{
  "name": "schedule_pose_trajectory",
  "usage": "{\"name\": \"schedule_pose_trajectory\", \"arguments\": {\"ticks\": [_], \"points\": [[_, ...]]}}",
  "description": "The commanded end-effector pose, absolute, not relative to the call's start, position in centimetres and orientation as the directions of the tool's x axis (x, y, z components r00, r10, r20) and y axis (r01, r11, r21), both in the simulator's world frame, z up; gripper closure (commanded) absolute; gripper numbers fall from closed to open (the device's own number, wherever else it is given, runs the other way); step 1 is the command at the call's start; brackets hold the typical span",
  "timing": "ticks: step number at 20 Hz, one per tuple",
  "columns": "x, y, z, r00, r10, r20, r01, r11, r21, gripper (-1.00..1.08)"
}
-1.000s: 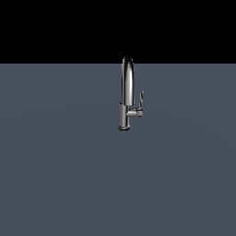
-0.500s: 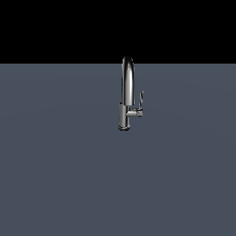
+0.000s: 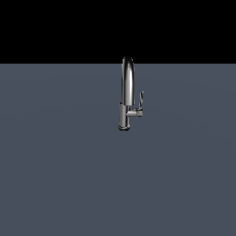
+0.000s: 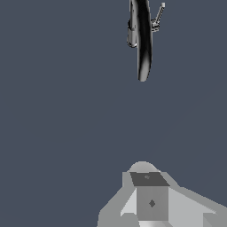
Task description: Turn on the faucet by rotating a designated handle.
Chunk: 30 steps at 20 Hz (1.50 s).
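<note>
The faucet stands upright on the flat grey-blue counter, a little toward the exterior view's right of centre and well short of the counter's far edge, where the black background begins. Its cylindrical base sits on the surface, and the chrome gooseneck spout rises from it to a high arch whose top crosses just above the counter's far edge. The handle projects from the body on the exterior view's right: a short horizontal stub carries a thin lever blade that points upward, nearly parallel to the spout and just beside it, with a narrow gap between them.

In the wrist view the faucet is seen from above, its dark arched spout stretching toward the camera, and the handle shows as a thin pale blade angled off one side of it.

No part of the arm appears in the exterior view. In the wrist view the gripper shows as pale grey blocky shapes low in the picture, well apart from the faucet and touching nothing, with bare counter between them. The fingers cannot be told apart there, so whether the jaws are spread or pressed together cannot be told.
</note>
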<state>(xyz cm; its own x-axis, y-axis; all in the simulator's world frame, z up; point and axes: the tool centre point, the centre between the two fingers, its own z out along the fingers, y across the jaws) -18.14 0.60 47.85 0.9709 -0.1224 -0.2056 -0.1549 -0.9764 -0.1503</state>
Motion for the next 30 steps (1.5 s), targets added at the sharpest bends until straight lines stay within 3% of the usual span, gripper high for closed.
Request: {"name": "schedule_pose_trajectory", "arguments": {"ticks": [1, 30], "points": [[-16.6, 0.5, 47.6, 0.959, -0.148, -0.241, -0.192, -0.966, -0.174, 1.08], [-0.4, -3.4, 40.2, 0.683, -0.307, -0.662, -0.636, -0.696, -0.333, 1.08]]}}
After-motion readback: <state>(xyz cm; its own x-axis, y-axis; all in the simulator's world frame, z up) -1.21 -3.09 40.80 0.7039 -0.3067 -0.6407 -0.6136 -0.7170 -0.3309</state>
